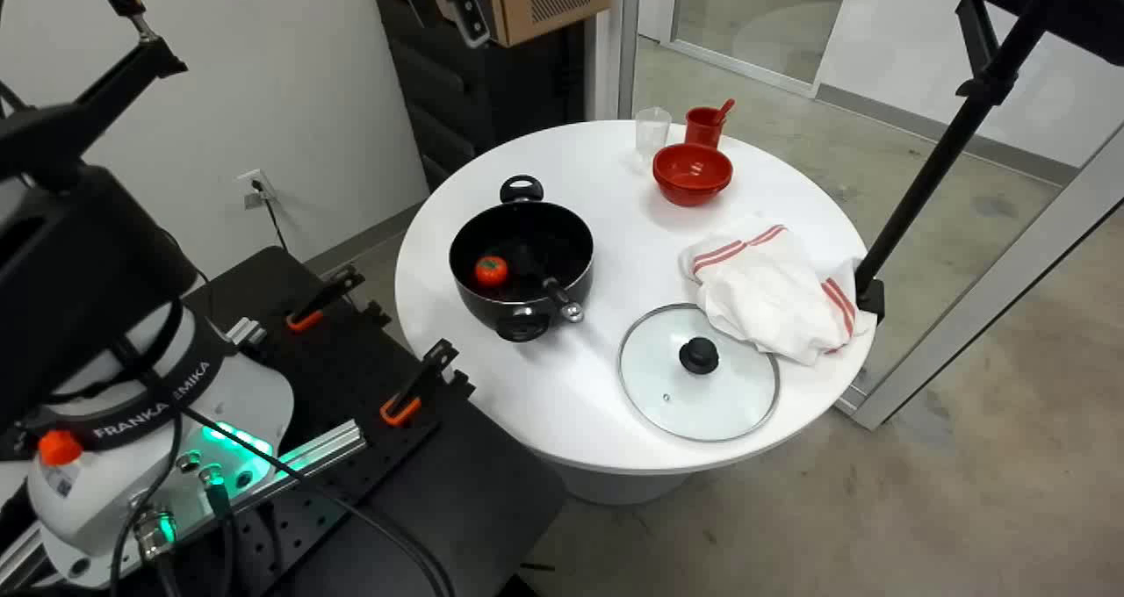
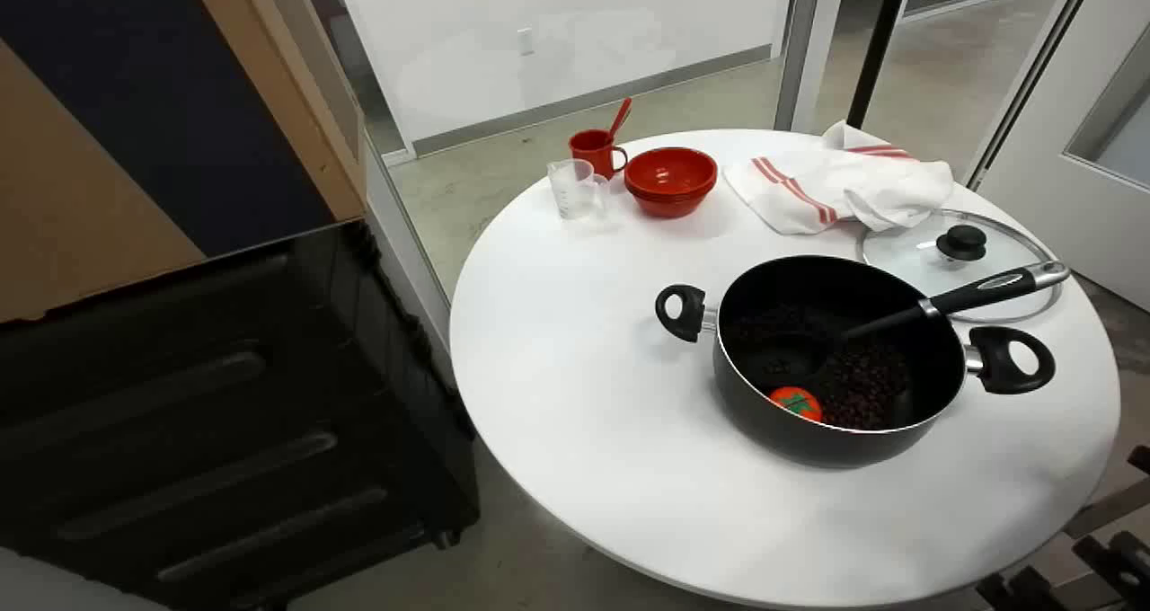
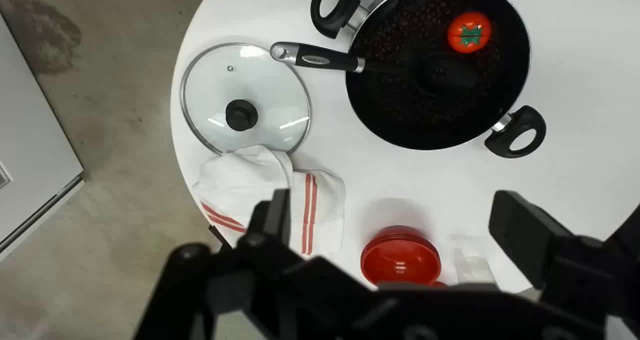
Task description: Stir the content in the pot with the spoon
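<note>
- Arm base (image 1: 263, 395), Franka, white w/ green lights, on blk bench (image 1: 465, 492).
- Clamps (image 1: 420, 384), two, blk & orange, at bench edge facing table (image 1: 439, 206) (round, white).
- Gripper (image 3: 391, 207), well above table: jaws spread wide, i.e. released; wrist view shows both fingers (image 3: 520, 235) well apart.
- Tomato (image 1: 491, 270), red-orange w/ green calyx: inside cooking pot (image 2: 791, 440), nr inner wall, w/ small dark bean-like bits (image 2: 867, 382) beside it.
- Cooking pot, blk w/ silvery rim & two loop handles (image 2: 990, 359), upright on table in both ext. views.
- Spoon (image 3: 322, 59), blk w/ silver handle end: handle leans across pot rim, end outside; head down in pot nr tomato, contact can't be told.
- Measuring cup (image 2: 573, 190), clear w/ scale marks, upright, just beside red mug (image 1: 700, 129).
- Bowls (image 1: 692, 171), red, stacked, just beside mug & well apart from pot.
- Glass lid (image 1: 689, 404), blk knob (image 1: 699, 356) up, flat on table nr pot.
- Mug: red utensil (image 1: 725, 110) tilted inside, nr table edge.
- Dish towel (image 1: 773, 285), white w/ red stripes, crumpled, one edge overlapping lid rim.
- Pole (image 1: 957, 140), blk, slanting upward, just past towel in an ext. view.
</note>
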`<state>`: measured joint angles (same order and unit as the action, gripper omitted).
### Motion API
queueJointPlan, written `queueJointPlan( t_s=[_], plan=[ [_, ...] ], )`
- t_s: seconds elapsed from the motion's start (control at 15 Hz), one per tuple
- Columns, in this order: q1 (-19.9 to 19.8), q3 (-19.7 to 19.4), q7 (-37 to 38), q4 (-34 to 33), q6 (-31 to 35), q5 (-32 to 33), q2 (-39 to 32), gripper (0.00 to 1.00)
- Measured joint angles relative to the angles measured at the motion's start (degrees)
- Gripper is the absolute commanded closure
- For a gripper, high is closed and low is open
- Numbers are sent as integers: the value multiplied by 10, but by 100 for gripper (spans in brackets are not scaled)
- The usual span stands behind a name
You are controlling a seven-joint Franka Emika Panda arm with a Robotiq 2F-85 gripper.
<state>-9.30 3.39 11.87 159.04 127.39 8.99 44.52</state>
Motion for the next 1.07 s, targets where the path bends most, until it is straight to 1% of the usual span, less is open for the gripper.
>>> queueJointPlan(
  t_s=[0.27, 0.47, 0.8, 0.93, 1.07],
  plan=[
    [0, 0, -2, 0, -2, 2, 0, 0],
    [1, 7, -13, 0, -4, 30, -11, 0],
    [13, 1, -105, 0, 1, 82, -64, 0],
    [13, -2, -134, -1, 1, 116, -93, 0],
    [9, -4, -153, -4, 9, 166, -127, 0]
  ],
)
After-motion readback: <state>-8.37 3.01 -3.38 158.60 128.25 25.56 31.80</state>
